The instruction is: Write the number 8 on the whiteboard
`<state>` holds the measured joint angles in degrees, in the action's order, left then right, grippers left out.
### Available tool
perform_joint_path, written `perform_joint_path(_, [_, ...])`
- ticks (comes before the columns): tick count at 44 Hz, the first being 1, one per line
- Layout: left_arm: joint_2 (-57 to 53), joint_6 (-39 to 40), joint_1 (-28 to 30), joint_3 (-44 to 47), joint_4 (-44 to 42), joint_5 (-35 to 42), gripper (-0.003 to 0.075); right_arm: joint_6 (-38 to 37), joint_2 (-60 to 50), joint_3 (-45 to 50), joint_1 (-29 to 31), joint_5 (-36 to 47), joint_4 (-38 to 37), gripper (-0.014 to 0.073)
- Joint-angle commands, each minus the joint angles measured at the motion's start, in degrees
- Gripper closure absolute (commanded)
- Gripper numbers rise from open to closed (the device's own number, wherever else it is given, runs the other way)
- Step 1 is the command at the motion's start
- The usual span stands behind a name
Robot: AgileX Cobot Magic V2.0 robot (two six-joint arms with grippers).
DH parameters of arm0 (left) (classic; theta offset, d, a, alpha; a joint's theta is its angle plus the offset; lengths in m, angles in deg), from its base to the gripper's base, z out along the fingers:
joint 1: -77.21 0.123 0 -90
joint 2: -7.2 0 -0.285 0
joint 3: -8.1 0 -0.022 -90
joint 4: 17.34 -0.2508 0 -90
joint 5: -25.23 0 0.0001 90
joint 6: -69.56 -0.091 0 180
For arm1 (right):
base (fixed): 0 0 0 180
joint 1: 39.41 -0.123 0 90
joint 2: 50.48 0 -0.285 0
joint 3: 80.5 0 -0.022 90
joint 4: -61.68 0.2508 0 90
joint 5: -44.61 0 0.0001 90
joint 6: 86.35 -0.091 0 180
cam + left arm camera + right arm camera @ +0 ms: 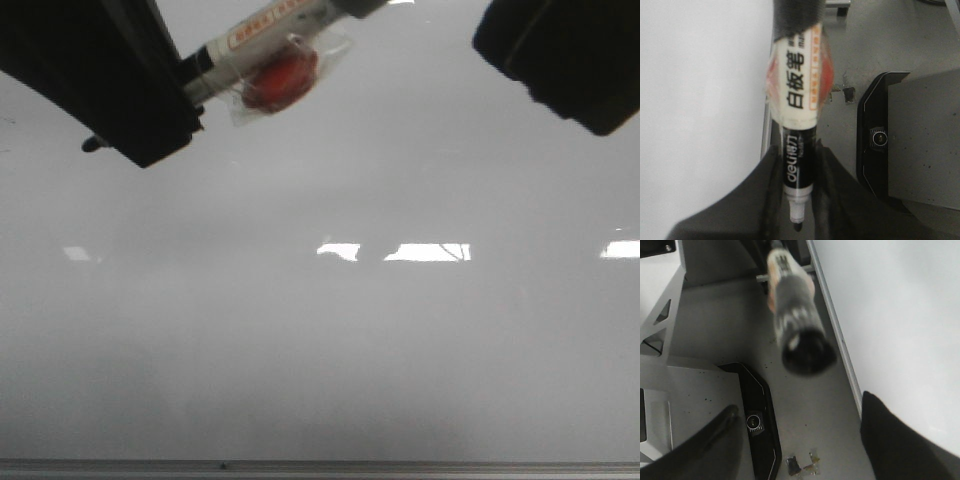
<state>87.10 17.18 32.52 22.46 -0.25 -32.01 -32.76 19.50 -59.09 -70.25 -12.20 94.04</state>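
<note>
Front view, left to right. Left gripper [150, 110] enters at the upper left as a dark, blurred mass held above the whiteboard [320, 350]. It is clamped on a marker [265, 40], whose white labelled barrel runs up and to the right from the gripper. A red patch under clear wrapping [280, 78] sits on the barrel's lower side. The marker's tip end is not clear in this view.

Left wrist view: the marker [799, 115] stands between the two dark fingers [767, 195], which press on its black lower barrel. The cap is off; the white nib holder and dark tip [798, 220] protrude past the fingers. White label carries black characters and an orange strip. The whiteboard [700, 110] lies to one side; its metal frame edge [766, 135] runs just beside the marker.

Whiteboard in the front view: glossy pale grey, filling nearly the whole picture, with bright rectangular light reflections [425, 252] across the middle and a grey frame edge [320, 467] along the near side. No drawn 8 is legible on the surface.

Right gripper [565, 60] sits at the upper right, dark, out of focus, well apart from the marker. In the right wrist view its fingers [900, 440] are spread with nothing between them. That view looks along the blurred marker [797, 325] end-on, over the grey tabletop [805, 410] beside the whiteboard [900, 315].
</note>
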Motion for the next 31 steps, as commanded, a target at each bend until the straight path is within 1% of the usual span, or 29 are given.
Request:
perform_joint_path(1, [0.1,0.0,-1.9,-1.8,0.1,1.9,0.0739,0.9,0.0,-2.1,-2.8,4.8,2.5,0.013])
perform_joint_path(5, [1.0,0.0,-3.0,-1.8,-0.2,2.1,0.0739,0.9,1.0,-2.1,-4.8,6.8,2.6,0.0178])
perform_joint_path(7, [1.1,0.0,-3.3,-1.8,-0.2,2.2,0.0739,0.9,1.5,-2.1,-5.1,7.4,3.0,0.0188])
perform_joint_path(12, [1.1,0.0,-3.4,-1.8,-0.2,2.3,0.0739,0.9,3.1,-2.1,-5.3,8.2,4.1,0.019])
perform_joint_path(17, [1.1,0.0,-3.4,-1.8,-0.2,2.3,0.0739,0.9,3.9,-2.1,-5.3,8.4,6.8,0.019])
perform_joint_path(20, [1.1,0.0,-3.4,-1.8,-0.2,2.4,0.0739,0.9,4.0,-2.1,-5.3,8.4,7.4,0.0214])
perform_joint_path(23, [1.1,0.0,-3.4,-1.8,-0.2,2.5,0.0739,0.9,4.0,-2.1,-5.3,8.4,7.4,0.0272])
perform_joint_path(31, [1.1,0.0,-3.4,-1.8,-0.2,4.0,0.0736,0.9,4.0,-2.1,-5.3,8.0,7.4,0.0553])
